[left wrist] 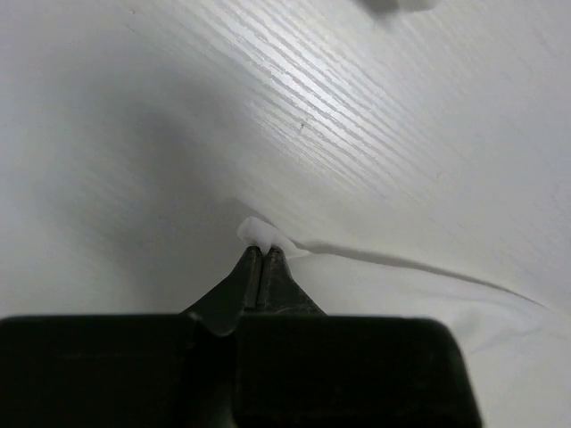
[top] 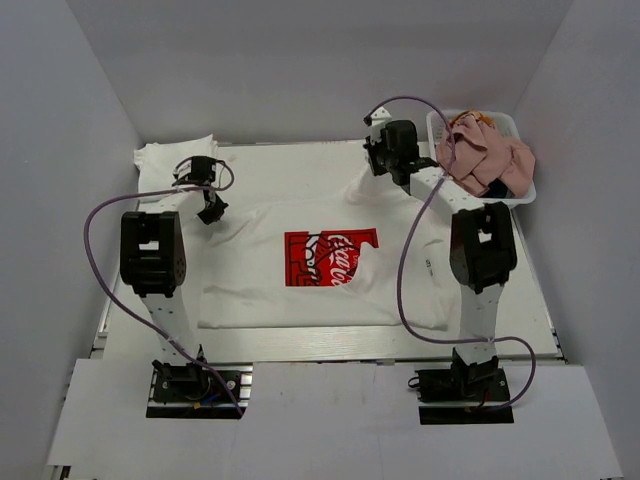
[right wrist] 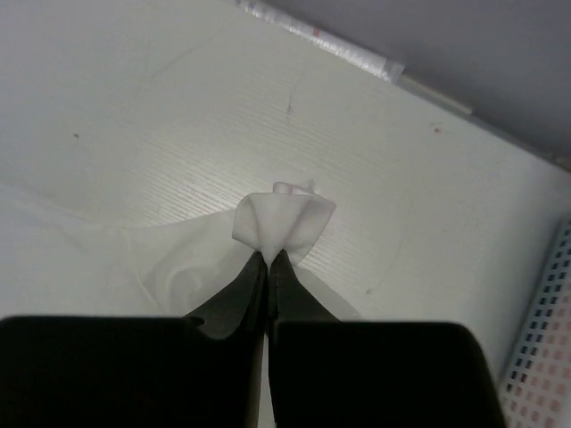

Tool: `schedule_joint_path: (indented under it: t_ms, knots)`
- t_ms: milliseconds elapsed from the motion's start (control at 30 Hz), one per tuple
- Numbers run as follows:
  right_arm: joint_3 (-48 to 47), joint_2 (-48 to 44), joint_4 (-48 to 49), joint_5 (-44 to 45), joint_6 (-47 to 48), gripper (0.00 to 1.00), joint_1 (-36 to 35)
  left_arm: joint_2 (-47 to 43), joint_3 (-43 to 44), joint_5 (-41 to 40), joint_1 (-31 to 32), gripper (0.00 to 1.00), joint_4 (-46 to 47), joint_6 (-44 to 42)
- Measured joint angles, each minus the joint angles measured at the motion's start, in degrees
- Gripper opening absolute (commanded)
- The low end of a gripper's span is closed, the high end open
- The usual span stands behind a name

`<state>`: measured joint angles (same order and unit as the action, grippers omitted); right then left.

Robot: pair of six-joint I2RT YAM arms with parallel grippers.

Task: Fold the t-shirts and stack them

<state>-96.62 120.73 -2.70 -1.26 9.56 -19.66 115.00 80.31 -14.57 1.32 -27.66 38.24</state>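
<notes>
A white t-shirt with a red square Coca-Cola print [top: 330, 258] lies spread over the middle of the table. My left gripper [top: 212, 214] pinches its far left corner; in the left wrist view the left gripper [left wrist: 263, 252] is shut on a small tuft of white cloth [left wrist: 259, 232]. My right gripper [top: 376, 160] holds the far right corner, drawn up into a peak; the right gripper [right wrist: 269, 259] is shut on a bunched fold of the white shirt [right wrist: 284, 218]. Plain white folded t-shirts [top: 170, 155] sit at the far left. A pink t-shirt [top: 485, 152] fills the basket.
A white plastic mesh basket [top: 520, 195] stands at the far right corner, close beside the right arm; its wall [right wrist: 544, 357] shows at the right wrist view's edge. Grey walls enclose the table on three sides. Purple cables loop off both arms.
</notes>
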Motion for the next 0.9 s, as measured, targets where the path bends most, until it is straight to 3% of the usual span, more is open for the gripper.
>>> schedule_joint_path:
  t_ms: [367, 667, 900]
  knots:
    - [22.5, -23.3, 7.2, 3.5, 1.4, 0.0, -1.8, -18.6, -12.7, 1.2, 0.0, 0.0, 9.5, -4.7]
    - [38.7, -42.5, 5.4, 5.0, -0.3, 0.0, -3.1, -31.3, -25.4, 1.8, 0.9, 0.0, 11.9, -5.8]
    - [45.3, -56.7, 2.2, 7.0, -3.3, 0.0, -4.4, -41.6, -34.2, 2.6, 1.2, 0.0, 13.6, -5.8]
